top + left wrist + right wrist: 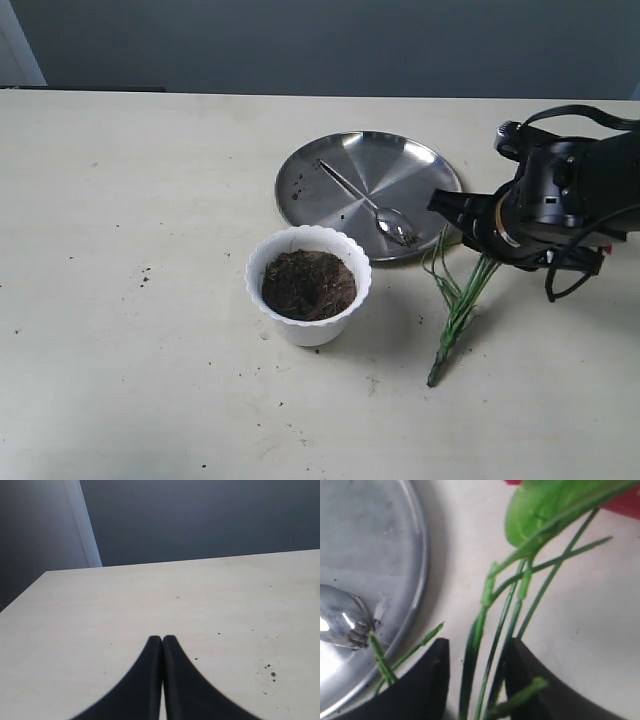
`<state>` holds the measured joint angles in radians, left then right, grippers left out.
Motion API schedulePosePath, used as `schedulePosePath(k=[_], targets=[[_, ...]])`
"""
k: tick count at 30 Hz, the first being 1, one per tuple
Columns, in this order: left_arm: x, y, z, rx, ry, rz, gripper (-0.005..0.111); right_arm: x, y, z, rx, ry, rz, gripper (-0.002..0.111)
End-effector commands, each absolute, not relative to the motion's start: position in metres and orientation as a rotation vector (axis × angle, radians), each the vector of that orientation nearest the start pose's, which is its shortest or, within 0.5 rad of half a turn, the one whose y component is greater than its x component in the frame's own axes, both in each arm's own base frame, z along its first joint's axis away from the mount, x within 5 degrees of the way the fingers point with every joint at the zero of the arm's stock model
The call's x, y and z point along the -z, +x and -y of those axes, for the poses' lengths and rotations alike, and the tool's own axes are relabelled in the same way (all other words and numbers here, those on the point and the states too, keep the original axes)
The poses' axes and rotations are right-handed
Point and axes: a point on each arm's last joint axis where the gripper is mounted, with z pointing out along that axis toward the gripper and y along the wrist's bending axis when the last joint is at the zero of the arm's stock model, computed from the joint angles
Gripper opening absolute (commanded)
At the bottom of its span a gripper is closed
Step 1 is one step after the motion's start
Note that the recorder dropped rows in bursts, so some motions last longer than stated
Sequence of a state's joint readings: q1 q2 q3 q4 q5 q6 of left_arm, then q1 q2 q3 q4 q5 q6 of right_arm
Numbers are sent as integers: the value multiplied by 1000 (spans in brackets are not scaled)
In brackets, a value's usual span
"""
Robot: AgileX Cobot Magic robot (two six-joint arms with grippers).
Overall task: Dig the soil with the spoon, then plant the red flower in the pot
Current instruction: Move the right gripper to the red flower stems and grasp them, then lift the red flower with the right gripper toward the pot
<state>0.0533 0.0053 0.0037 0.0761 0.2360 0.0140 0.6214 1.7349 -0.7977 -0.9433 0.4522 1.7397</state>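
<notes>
One white pot (308, 285) at frame centre on the counter (120, 250), filled with one dark mass of soil (308, 284); one steel plate (366, 190) just above and right of it, carrying one spoon (368, 204) with bowl toward the plate's lower right edge. One red flower (457, 305) right of the pot, stem end touching the counter, stems between the right gripper (474, 680) fingers (422, 685), closing around them. Left gripper (162, 642) fingers pressed together over bare counter, holding nothing.
</notes>
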Motion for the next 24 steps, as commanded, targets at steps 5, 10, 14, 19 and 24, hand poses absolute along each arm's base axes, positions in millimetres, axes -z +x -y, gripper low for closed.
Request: schedulePosePath(k=[5, 10, 14, 19, 24], targets=[[-192, 55, -4, -107, 15, -1717, 0, -144, 265, -145, 38, 410, -2560, 18], [-192, 55, -4, -107, 15, -1717, 0, -144, 264, -141, 96, 426, -2560, 18], [-192, 55, -4, -107, 15, -1717, 0, -145, 264, -140, 106, 414, -2556, 18], [-192, 55, -4, -107, 15, -1717, 0, -146, 266, -139, 149, 298, -2545, 12], [-192, 55, -4, -107, 15, -1717, 0, -148, 266, -132, 262, 288, -2529, -1]])
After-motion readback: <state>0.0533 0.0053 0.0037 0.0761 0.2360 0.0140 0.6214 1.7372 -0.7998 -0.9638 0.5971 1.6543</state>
